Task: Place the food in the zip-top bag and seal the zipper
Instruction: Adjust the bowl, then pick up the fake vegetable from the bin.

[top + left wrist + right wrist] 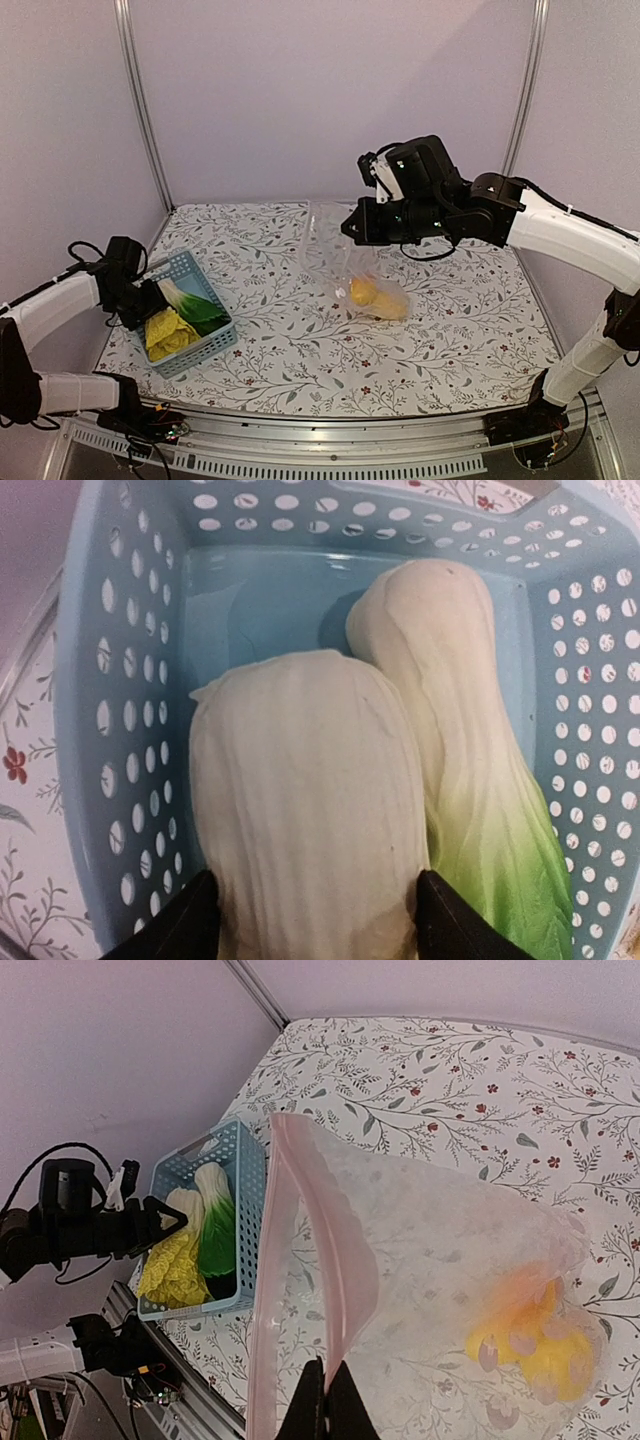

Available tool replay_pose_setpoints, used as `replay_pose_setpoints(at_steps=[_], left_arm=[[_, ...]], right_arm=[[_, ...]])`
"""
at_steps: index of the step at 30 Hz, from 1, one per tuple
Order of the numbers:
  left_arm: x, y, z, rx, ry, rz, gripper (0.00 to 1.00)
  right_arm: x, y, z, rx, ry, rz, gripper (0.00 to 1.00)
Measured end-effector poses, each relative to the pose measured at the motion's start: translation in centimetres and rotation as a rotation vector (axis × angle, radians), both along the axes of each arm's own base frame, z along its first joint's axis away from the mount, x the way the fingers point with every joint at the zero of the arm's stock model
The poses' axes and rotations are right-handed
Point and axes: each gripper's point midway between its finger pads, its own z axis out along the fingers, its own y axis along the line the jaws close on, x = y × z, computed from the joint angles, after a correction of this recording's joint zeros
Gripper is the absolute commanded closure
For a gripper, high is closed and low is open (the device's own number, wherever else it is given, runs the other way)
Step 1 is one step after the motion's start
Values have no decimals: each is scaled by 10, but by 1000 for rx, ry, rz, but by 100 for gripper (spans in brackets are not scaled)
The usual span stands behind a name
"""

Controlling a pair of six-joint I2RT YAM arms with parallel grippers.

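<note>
The clear zip-top bag [335,250] hangs upright over the table, lifted by my right gripper [325,1397], which is shut on one lip of its mouth. The pinkish zipper strip [300,1190] gapes open. A yellow fruit [362,291] and an orange fruit [392,303] lie in the bag's bottom. In the blue basket [192,266] the pale-yellow napa cabbage [300,810] lies beside the green bok choy [480,780]. My left gripper [315,925] reaches into the basket, its fingers pressed against both sides of the cabbage's white stem.
The basket stands at the table's near-left corner, close to the front edge [330,405]. Metal frame posts [140,100] rise at the back corners, with purple walls behind. Flowered tablecloth [280,330] lies between basket and bag.
</note>
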Motion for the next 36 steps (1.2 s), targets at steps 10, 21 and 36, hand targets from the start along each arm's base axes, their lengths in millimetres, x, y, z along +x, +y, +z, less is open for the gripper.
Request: replay_pose_setpoints(at_steps=[10, 21, 36], left_arm=[[30, -8, 1, 13, 17, -127, 26], [30, -6, -13, 22, 77, -126, 32], [37, -6, 47, 58, -145, -171, 39]], right_arm=[[1, 0, 1, 6, 2, -5, 100], [1, 0, 0, 10, 5, -4, 100], [0, -1, 3, 15, 1, -4, 100]])
